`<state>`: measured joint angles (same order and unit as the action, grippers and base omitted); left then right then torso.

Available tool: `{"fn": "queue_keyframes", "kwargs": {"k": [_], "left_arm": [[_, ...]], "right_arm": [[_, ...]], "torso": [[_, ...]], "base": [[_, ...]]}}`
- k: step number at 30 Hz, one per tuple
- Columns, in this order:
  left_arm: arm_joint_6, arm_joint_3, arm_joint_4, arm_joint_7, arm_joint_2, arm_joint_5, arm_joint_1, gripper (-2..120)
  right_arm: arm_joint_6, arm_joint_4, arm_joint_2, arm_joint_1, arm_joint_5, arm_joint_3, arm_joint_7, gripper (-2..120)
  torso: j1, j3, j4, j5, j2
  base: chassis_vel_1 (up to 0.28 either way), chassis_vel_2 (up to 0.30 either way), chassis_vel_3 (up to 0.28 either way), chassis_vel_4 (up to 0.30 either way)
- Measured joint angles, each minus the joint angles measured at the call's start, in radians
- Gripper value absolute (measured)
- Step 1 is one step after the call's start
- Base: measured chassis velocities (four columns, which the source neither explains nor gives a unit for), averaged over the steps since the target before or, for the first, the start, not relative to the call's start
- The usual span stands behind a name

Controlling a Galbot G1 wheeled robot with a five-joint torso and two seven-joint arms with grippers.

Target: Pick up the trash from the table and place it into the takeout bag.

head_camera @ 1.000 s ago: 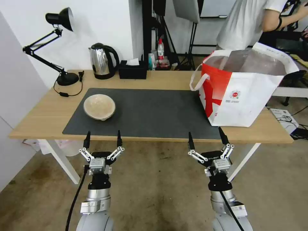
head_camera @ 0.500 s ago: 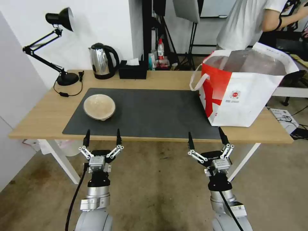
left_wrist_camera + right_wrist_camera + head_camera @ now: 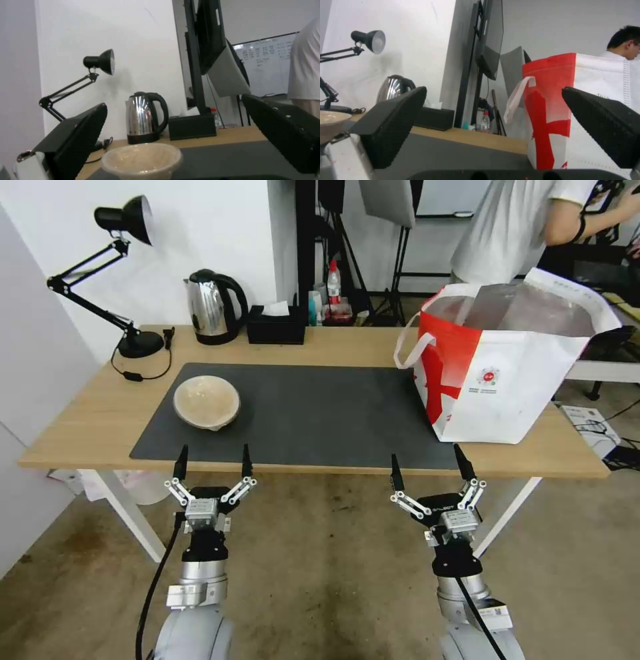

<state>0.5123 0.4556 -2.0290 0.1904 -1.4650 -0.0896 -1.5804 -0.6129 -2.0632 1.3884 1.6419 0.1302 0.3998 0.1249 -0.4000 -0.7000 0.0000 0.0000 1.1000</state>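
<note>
One piece of trash, the beige pulp bowl (image 3: 207, 402), sat on the dark grey mat (image 3: 320, 413) left of centre in the head view, upright and untouched. Directly below it in the frame, the left gripper (image 3: 212, 463) hung at the table (image 3: 80, 427) edge with fingers spread wide, seemingly lined up for a reach to the bowl. The right gripper (image 3: 427, 465), equally spread and empty, waited lower right, beneath the takeout bag (image 3: 513, 380), which stood open-topped at the frame's right, ready to take a drop from above.
</note>
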Motion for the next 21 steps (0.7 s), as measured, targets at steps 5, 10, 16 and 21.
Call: {"fn": "queue_keyframes", "kwargs": {"k": [5,10,16,21], "left_arm": [[-0.017,0.013,0.027,-0.002,0.045,0.032,0.058,100],[-0.030,0.015,0.049,-0.002,0.085,0.055,0.105,100],[-0.036,0.006,0.098,-0.003,0.148,0.087,0.171,100],[-0.036,-0.019,0.142,-0.012,0.195,0.107,0.223,100]], "right_arm": [[0.000,0.000,0.000,0.000,0.000,0.000,0.000,100],[0.000,0.000,0.000,0.000,0.000,0.000,0.000,100],[0.000,-0.001,0.000,0.000,0.000,0.000,0.000,100],[0.000,-0.001,0.000,0.000,-0.001,0.000,0.000,100]], "torso": [[0.000,0.000,0.0000,0.0000,0.000],[0.000,0.000,0.0000,0.0000,0.000],[0.000,0.000,0.0000,-0.0001,0.000],[0.000,0.000,0.0000,0.0000,0.000]], "base": [[0.000,0.000,0.000,0.000],[0.000,0.000,0.000,0.000],[0.000,0.000,0.000,0.000],[0.000,0.000,0.000,0.000]]}}
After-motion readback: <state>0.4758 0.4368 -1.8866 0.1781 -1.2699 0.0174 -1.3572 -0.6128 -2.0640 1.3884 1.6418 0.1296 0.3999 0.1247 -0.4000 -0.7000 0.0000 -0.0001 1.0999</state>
